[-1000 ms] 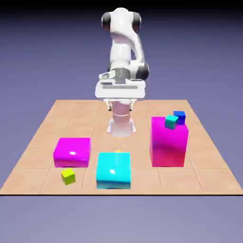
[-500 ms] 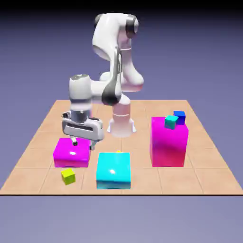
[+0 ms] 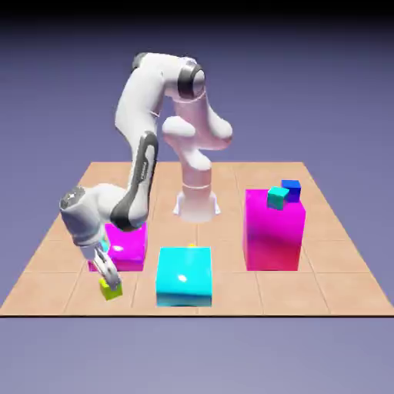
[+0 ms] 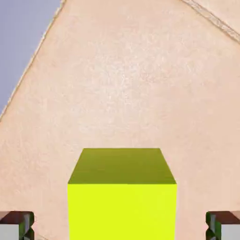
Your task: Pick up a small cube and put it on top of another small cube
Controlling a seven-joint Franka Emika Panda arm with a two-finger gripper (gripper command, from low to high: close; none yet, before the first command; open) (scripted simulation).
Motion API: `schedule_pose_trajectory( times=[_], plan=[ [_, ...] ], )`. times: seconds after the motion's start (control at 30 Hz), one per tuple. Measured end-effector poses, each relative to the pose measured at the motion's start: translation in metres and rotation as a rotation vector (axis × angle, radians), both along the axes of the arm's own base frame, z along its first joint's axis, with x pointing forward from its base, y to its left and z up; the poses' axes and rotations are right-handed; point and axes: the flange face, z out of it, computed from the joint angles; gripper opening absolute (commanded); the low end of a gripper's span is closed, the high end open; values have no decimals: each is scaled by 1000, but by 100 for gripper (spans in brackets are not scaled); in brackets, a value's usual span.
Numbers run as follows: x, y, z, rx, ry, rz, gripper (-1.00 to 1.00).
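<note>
One tan tiled table (image 3: pixel 338 288) — plain blue-violet backdrop (image 3: pixel 323 85).

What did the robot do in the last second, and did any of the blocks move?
The arm swung from above its base toward the exterior view's left and dropped low, bringing the gripper down around the lime cube. Its fingertips stand open on either side, gaps showing, so nothing is grasped yet. The cubes and blocks have not moved.
</note>
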Motion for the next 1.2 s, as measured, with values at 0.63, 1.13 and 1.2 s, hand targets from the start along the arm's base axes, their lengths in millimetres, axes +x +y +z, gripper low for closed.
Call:
schedule_pose_trajectory(
  times=[0.63,1.13,1.2],
  plan=[
    [-14,446,269,125,-68,1353,-100],
    [-178,572,273,0,0,1984,100],
    [-176,574,288,0,0,1984,100]
  ],
)
